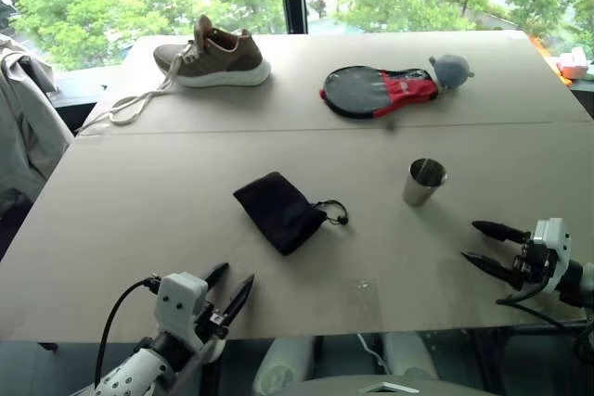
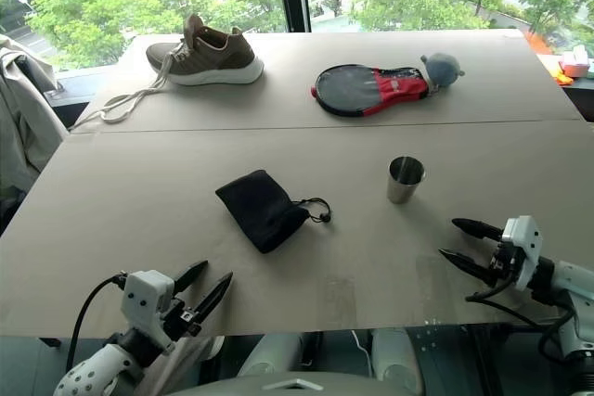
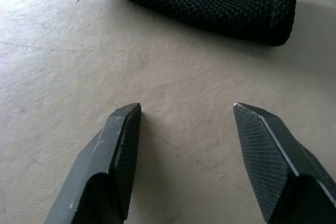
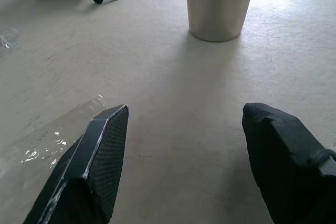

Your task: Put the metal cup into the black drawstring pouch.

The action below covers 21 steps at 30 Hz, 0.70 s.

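While the metal cup (image 1: 425,182) stands upright and mouth-up on the table (image 1: 139,220), well right of centre, the black drawstring pouch (image 1: 277,211) lies flat to its left, apart from it, with the cord loop (image 1: 333,211) at the end nearer the cup.

Handling, as judged: the cup is a rigid, smooth steel shell, likely light and slippery under hard fingers, and apt to tip if nudged high. A grip across the tapered wall at mid-height appears soundest. The pouch is limp mesh-like fabric; its mouth looks collapsed and will need holding open near the cord end.

Grippers: the right gripper (image 1: 494,248) rests near the front right edge, fingers spread wide and empty, aimed toward the cup, which sits ahead between them in the right wrist view. The left gripper (image 1: 228,289) sits at the front edge, fingers parted and empty, pointing at the pouch.

Clearance: bare table lies between each gripper and its target. A shoe (image 1: 214,53) and a paddle case (image 1: 380,90) rest at the far side, well clear. The front edge runs just beside both grippers.
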{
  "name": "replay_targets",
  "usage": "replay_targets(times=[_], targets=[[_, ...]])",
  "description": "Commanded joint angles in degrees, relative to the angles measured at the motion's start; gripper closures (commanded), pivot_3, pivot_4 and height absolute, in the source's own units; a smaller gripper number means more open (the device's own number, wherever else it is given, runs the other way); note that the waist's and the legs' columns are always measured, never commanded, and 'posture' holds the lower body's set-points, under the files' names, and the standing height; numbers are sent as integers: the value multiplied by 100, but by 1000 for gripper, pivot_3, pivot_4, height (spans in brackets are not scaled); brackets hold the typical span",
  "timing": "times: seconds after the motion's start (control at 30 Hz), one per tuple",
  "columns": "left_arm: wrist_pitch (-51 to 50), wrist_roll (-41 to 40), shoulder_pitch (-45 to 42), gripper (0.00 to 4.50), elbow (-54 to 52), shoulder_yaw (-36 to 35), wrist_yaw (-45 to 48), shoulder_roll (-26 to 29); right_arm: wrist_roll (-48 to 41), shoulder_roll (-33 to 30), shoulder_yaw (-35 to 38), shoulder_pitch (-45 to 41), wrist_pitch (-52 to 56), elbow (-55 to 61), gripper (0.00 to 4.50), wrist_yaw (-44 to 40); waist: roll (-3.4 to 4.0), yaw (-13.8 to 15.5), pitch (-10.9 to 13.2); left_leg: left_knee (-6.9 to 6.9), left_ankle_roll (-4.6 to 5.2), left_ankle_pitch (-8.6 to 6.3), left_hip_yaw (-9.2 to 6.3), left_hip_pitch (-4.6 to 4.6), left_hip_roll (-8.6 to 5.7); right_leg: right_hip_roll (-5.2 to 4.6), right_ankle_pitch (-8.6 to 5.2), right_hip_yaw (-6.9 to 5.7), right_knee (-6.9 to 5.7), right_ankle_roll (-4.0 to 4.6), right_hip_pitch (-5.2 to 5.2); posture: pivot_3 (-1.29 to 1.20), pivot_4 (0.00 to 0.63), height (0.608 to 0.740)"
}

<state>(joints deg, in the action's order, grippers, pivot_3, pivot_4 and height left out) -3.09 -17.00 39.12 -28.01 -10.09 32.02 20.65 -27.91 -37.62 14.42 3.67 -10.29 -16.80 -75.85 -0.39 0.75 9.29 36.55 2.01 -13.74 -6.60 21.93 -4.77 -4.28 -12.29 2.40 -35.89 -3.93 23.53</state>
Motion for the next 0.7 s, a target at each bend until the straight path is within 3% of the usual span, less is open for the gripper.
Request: replay_targets(times=[0.03, 0.23, 0.43, 0.7], targets=[[81, -56, 44, 1603, -95, 41, 45, -7, -141, -36, 168, 2, -45, 151, 1028, -34, -1, 0, 0, 0, 0, 0, 0, 0, 0, 0, 0, 0, 0, 0, 0, 0, 150, 736], [88, -92, -8, 1603, -248, 147, 139, 29, -225, -37, 177, 44, -6, 237, 1028, -68, 0, 0, 0, 0, 0, 0, 0, 0, 0, 0, 0, 0, 0, 0, 0, 0, 150, 736], [-103, -77, -151, 1603, -657, 252, 185, 244, -525, -111, -7, 377, 159, 838, 1028, -668, 0, 7, 1, 0, 0, 0, -6, 2, 0, 0, 0, -4, 0, 1, 0, 0, 150, 736], [-371, 913, -894, 1603, -998, 1001, -215, 406, -1049, -6, -314, 876, 446, 2265, 1028, -1138, -1, 0, 1, 0, -1, 0, -4, -1, 1, 1, 0, -2, -1, -1, -1, 0, 150, 736]])
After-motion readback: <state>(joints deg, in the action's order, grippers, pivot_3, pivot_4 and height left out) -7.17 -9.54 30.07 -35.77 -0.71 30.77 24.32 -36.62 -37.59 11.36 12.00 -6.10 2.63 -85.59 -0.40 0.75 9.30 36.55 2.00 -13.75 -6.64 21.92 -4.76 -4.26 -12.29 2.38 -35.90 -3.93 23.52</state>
